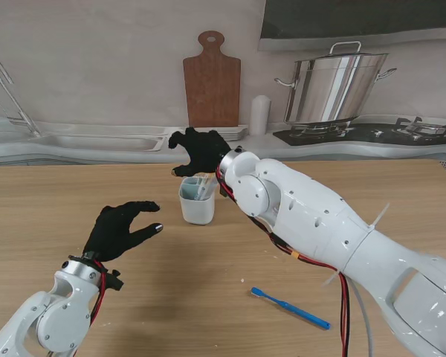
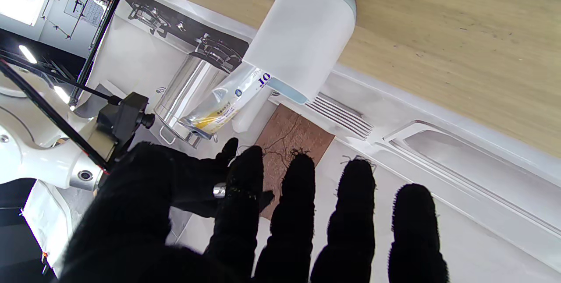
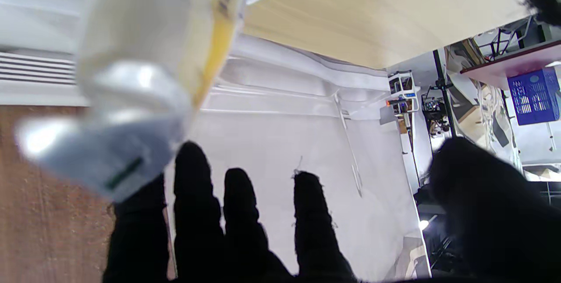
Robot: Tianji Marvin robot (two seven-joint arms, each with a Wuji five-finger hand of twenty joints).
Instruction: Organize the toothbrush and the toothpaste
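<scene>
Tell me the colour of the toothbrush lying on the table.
Blue; the toothbrush shows best in the stand view.

Mock kitchen: printed sink (image 1: 97, 141), stockpot (image 1: 334, 89).

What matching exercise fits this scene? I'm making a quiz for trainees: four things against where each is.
Things:
1. toothpaste
2. toothbrush
3. left hand
4. right hand

Places:
A. lying on the table, near my right arm
B. standing in the white cup
C. open, left of the cup
D. open, just beyond the cup

Pairs: 1-B, 2-A, 3-C, 4-D
</scene>
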